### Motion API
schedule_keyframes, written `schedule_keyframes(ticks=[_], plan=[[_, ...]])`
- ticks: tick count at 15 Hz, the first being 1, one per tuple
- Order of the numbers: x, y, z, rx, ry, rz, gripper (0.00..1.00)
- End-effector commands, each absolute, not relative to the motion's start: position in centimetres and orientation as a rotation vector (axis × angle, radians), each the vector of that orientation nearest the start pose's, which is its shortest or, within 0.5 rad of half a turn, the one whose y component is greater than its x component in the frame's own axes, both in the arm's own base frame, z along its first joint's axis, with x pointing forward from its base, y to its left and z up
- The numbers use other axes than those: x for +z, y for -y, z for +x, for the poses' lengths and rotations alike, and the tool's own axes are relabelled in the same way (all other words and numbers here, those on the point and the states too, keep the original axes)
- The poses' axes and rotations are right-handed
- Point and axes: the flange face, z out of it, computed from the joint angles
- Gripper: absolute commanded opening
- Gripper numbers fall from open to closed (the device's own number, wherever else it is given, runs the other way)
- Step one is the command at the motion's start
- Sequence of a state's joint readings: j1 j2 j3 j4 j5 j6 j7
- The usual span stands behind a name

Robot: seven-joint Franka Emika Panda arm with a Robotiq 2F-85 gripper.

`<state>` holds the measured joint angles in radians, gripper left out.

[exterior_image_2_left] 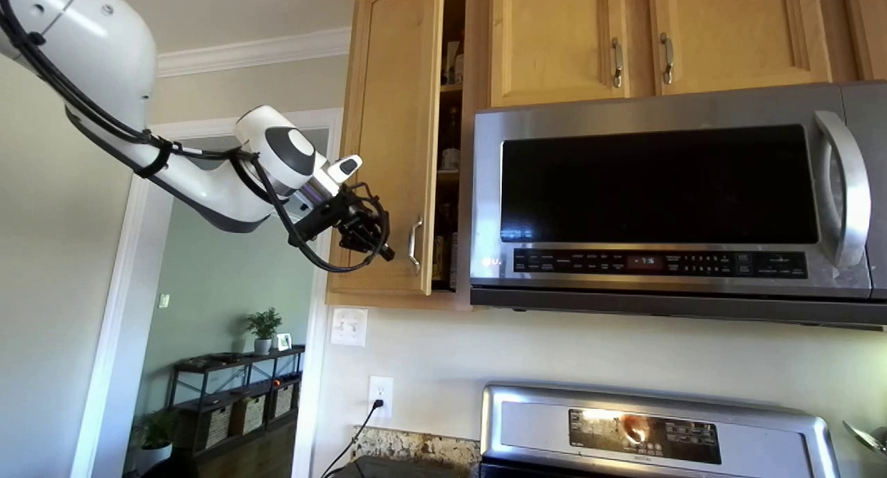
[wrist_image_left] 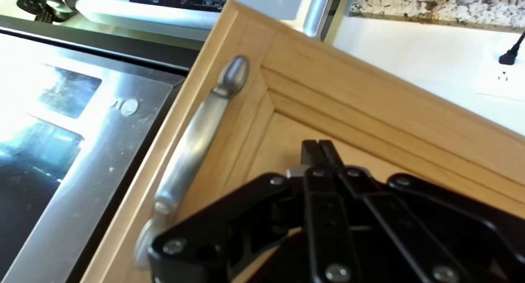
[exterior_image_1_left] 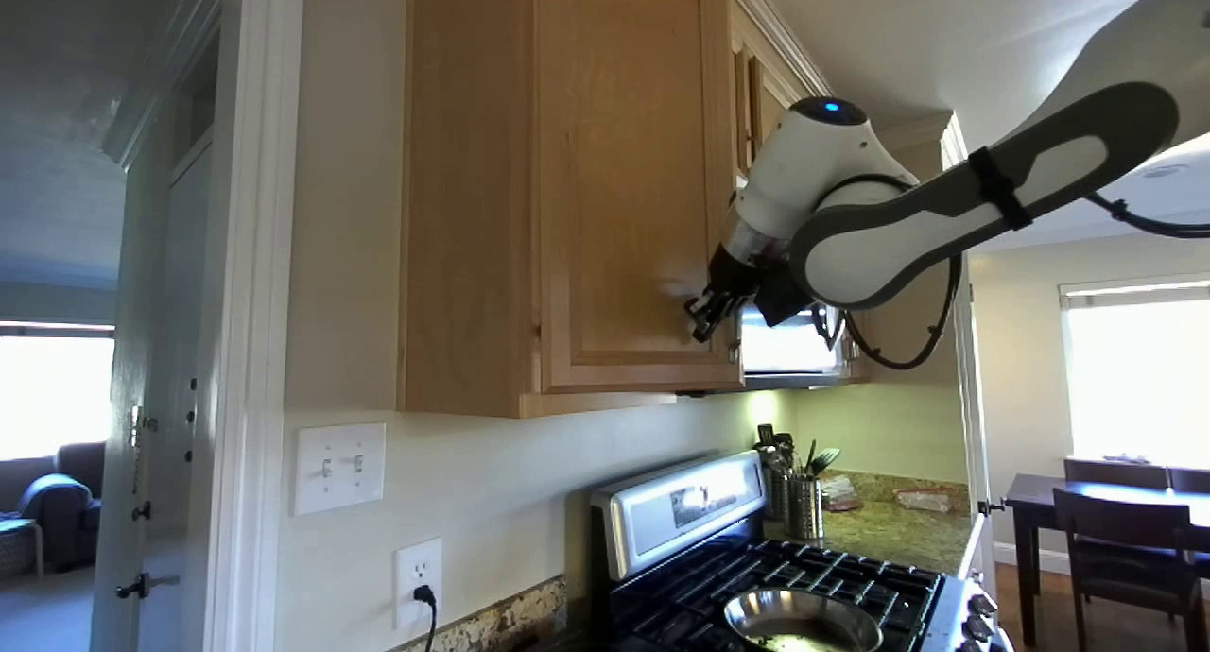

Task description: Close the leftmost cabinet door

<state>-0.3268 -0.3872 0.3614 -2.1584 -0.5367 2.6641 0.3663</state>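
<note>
Evidently, the step in hand is pushing the leftmost cabinet door (exterior_image_2_left: 395, 128) home: it is standing ajar in the upper middle of an exterior view, and dark shelves (exterior_image_2_left: 448, 176) are showing between its right edge and the cabinet frame (exterior_image_2_left: 475, 69). The claw (wrist_image_left: 319, 145) is gripping nothing; in the wrist view its two fingers (wrist_image_left: 311, 154) are lying side by side with tips together, pointing at the recessed panel (wrist_image_left: 283, 145), to the right of the silver handle (wrist_image_left: 190, 149). Whether they are touching the wood, the views are not showing.

For a good push, the joined tips should be working as one blunt knuckle; spreading them would probably be gaining nothing. Pressing beside the handle, near the free edge, should be giving the best leverage. The arm (exterior_image_2_left: 201, 187) should be following the door's arc, or the tips could be skidding across the panel or snagging the handle. Approaching the cabinet frame, it should be easing off, so that the door is settling rather than slamming. The claw should be passing clear of the microwave (exterior_image_2_left: 658, 201), right of centre in an exterior view, and the push should be ending only once no shelf is showing.
</note>
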Motion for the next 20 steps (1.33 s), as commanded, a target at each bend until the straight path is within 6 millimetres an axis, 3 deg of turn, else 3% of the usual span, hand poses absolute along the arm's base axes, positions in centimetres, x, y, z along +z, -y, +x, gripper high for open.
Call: schedule_keyframes(ticks=[1, 4, 5, 8, 13, 17, 18, 20], plan=[[62.5, -7.4, 52.1, -1.479, 0.112, -3.146, 0.02], [61.8, -7.8, 52.0, -1.377, 0.13, -3.125, 0.02], [61.7, -7.6, 50.9, -1.314, 0.142, -3.12, 0.27], [61.6, -6.7, 48.6, -1.134, 0.149, -3.113, 0.4], [61.5, -3.3, 43.3, -0.682, 0.172, -3.163, 0.73], [61.4, -1.6, 40.2, -0.434, 0.154, -3.186, 0.97], [61.8, -1.9, 42.1, -0.5, 0.138, -3.209, 0.8], [61.9, -1.6, 41.2, -0.459, 0.132, -3.212, 0.93]])
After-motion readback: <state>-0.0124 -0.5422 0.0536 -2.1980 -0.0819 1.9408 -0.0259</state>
